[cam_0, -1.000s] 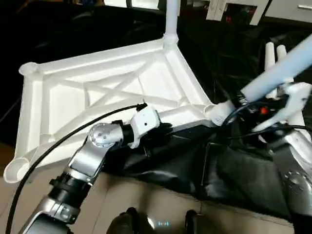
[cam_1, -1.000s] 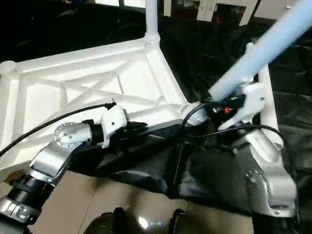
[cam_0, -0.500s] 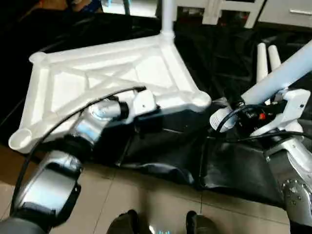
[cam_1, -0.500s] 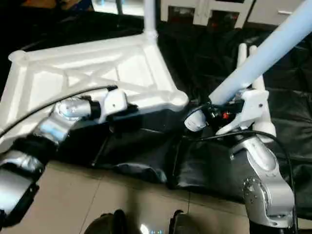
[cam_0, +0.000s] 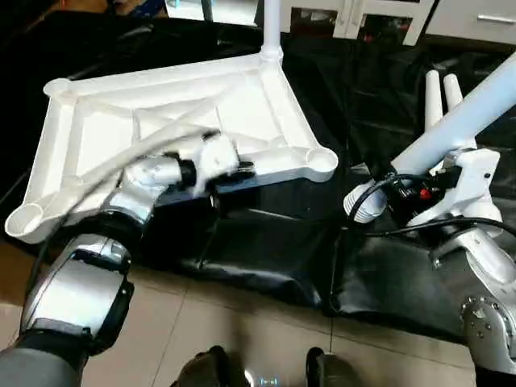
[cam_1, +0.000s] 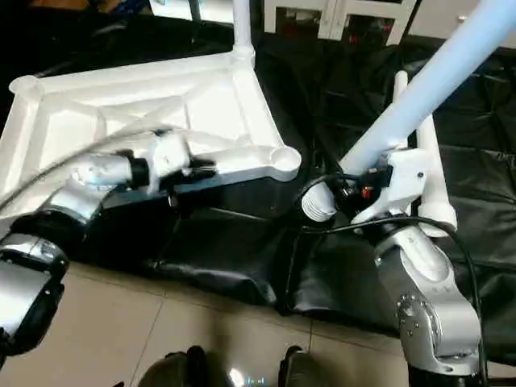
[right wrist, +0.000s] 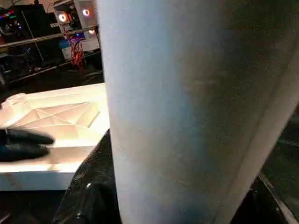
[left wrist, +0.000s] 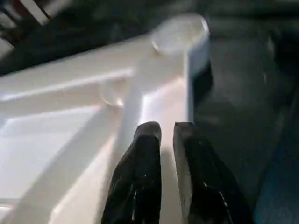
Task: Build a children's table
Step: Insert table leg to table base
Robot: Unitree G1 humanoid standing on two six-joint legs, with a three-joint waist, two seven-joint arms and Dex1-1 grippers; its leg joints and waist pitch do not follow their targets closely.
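Note:
The children's table's white tabletop lies ribbed side up on the black-draped table. One leg stands in its far corner socket. The near right socket is empty. My left gripper lies along the tabletop's near rim. In the left wrist view its fingers stand a narrow gap apart over that rim, with nothing between them. My right gripper is shut on a long white leg. It holds the leg slanted, with the lower end just right of the empty socket and apart from it.
Two spare legs lie on the black cloth behind my right arm. The cloth hangs over the table's front edge above the tiled floor, where my feet show. White furniture stands at the back.
The leg's lower end was against the near right socket and now sits apart from it. My left arm has swung along the near rim and its fingers have parted slightly.

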